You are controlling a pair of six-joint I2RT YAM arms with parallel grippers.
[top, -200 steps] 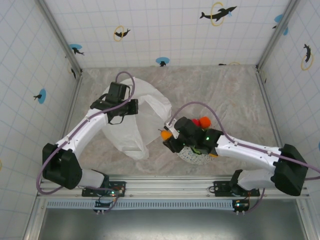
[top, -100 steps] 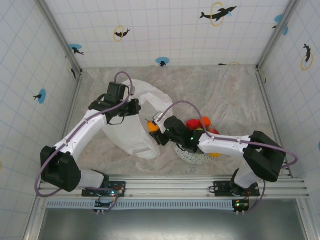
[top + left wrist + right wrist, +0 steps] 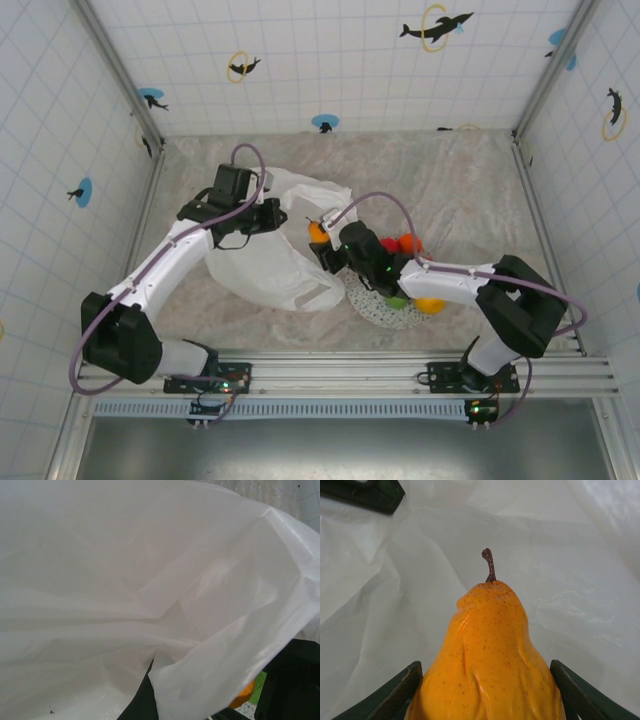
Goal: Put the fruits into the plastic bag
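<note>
Nearest us in the right wrist view, low in the frame, the right gripper [image 3: 485, 682] had its two dark fingers [image 3: 400, 692] pressed against the flanks of an orange-yellow pear [image 3: 487, 645]. It was open only as wide as the fruit, and the pear's brown stem pointed toward the top of the frame. Behind the pear we saw mostly the crinkled white film of the plastic bag [image 3: 580, 580].

In the top view, the speckled plate [image 3: 372, 308] lay at lower centre-right. A green fruit [image 3: 397, 301] and a yellow-orange citrus [image 3: 430, 305] sat at its right side. Just above it the right arm [image 3: 450, 278] crossed the frame. Beyond the arm a red fruit [image 3: 389, 244] and an orange fruit [image 3: 410, 241] touched each other; we could not tell whether they were on the plate.

At centre, the right gripper [image 3: 320, 243] held the pear [image 3: 318, 232] at the right edge of the plastic bag [image 3: 260, 265], which spread out left of centre on the marbled table [image 3: 470, 190]. At the bag's upper rim the left gripper [image 3: 272, 216] was closed on a fold of the film, which draped across the left wrist view [image 3: 150, 580].
</note>
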